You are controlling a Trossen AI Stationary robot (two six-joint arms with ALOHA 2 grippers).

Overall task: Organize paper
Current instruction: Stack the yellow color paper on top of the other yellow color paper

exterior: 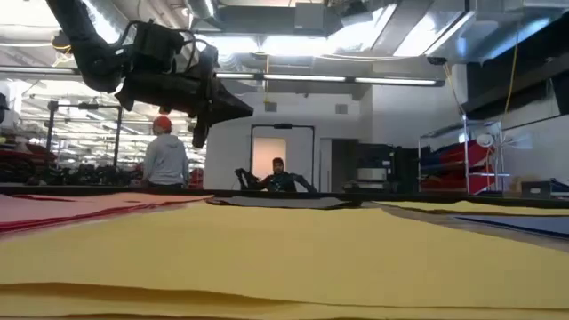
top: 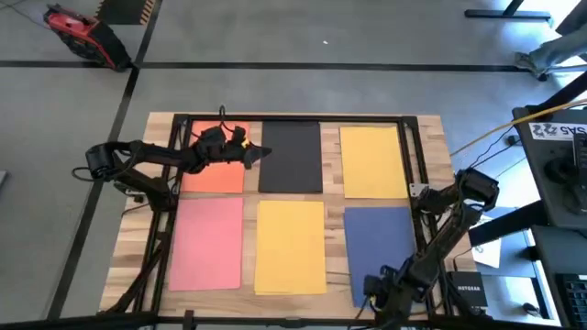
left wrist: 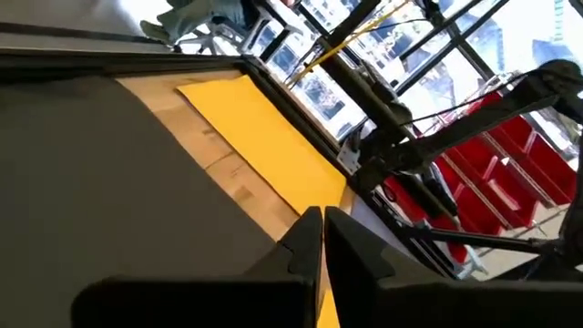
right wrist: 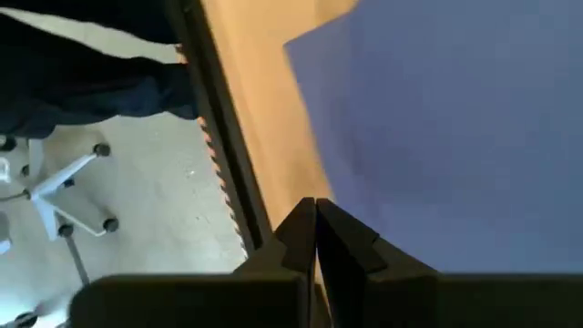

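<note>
Right, I'm looking down at the table (top: pixel 147 197) and the paper is lying in a tidy grid of six: orange sheet (top: pixel 213 170) upper left, black sheet (top: pixel 291 157) upper middle, a yellow sheet (top: pixel 372 161) upper right, then pink sheet (top: pixel 207 242), a second yellow sheet (top: pixel 290 246) and blue sheet (top: pixel 380 243) along the lower row. Edges are running close to parallel and nothing is overlapping, so I'm judging the layout as nearly finished. My left claw (top: pixel 260 153) is hanging in the air over the seam between orange and black, fingers pinched together with nothing between them; the low view is showing it well above the sheets. My right claw (right wrist: pixel 314 228) is sitting at the lower right of the overhead frame, by the blue sheet's near edge, fingers also closed and empty. What's left, as I'm reading it, is at most a small nudge to square the spacing, or simply parking both arms.
</note>
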